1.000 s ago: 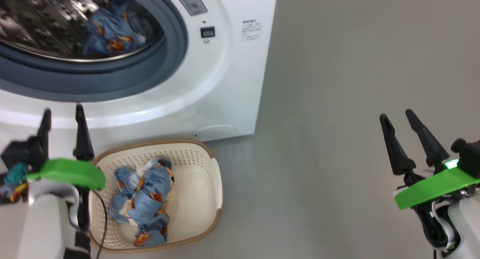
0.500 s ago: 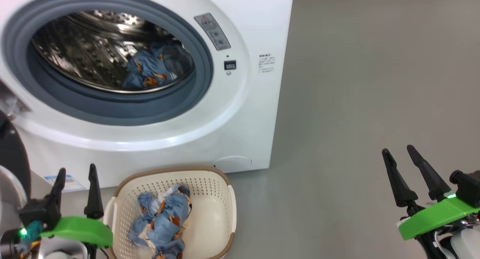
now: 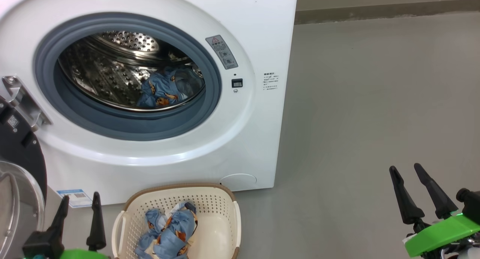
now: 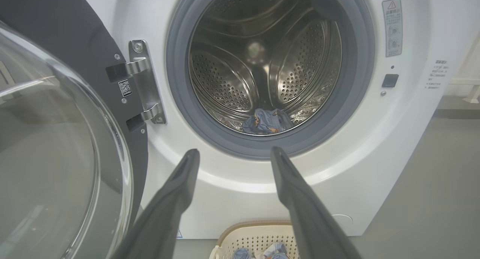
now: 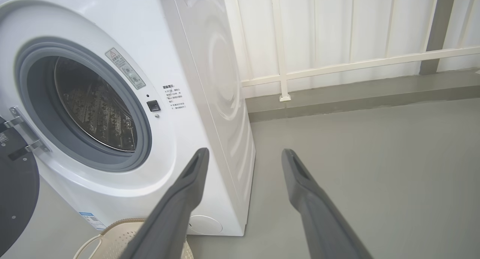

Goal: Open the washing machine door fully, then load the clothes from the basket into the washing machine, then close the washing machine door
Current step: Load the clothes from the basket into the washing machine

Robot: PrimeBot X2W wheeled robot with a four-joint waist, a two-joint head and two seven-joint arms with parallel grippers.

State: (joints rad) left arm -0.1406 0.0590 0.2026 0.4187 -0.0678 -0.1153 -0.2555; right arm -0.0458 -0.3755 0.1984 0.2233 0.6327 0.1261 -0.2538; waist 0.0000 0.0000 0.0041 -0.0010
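The white washing machine (image 3: pixel 258 34) stands with its door (image 3: pixel 18 199) swung open to the left, black rim and clear glass showing. One light blue printed piece of clothes (image 3: pixel 165 90) lies in the steel drum (image 4: pixel 262 68). On the floor in front sits the cream basket (image 3: pixel 225 206), and more blue clothes (image 3: pixel 170 231) lie in it. My left gripper (image 3: pixel 78 202) is open and empty, just left of the basket. My right gripper (image 3: pixel 407 171) is open and empty over bare floor at the right. The left wrist view looks straight into the drum past the open left gripper (image 4: pixel 232 152).
Grey floor (image 3: pixel 375 101) stretches to the right of the machine. A low kerb and a white railing (image 5: pixel 337 64) run behind it. The door's metal hinge (image 4: pixel 144 83) sits on the machine's left side. The basket's rim (image 5: pixel 123 225) peeks in below the right gripper (image 5: pixel 243 152).
The head camera has tilted up, so the machine and basket sit lower in the picture and more of the door shows. Both grippers stay open and empty.
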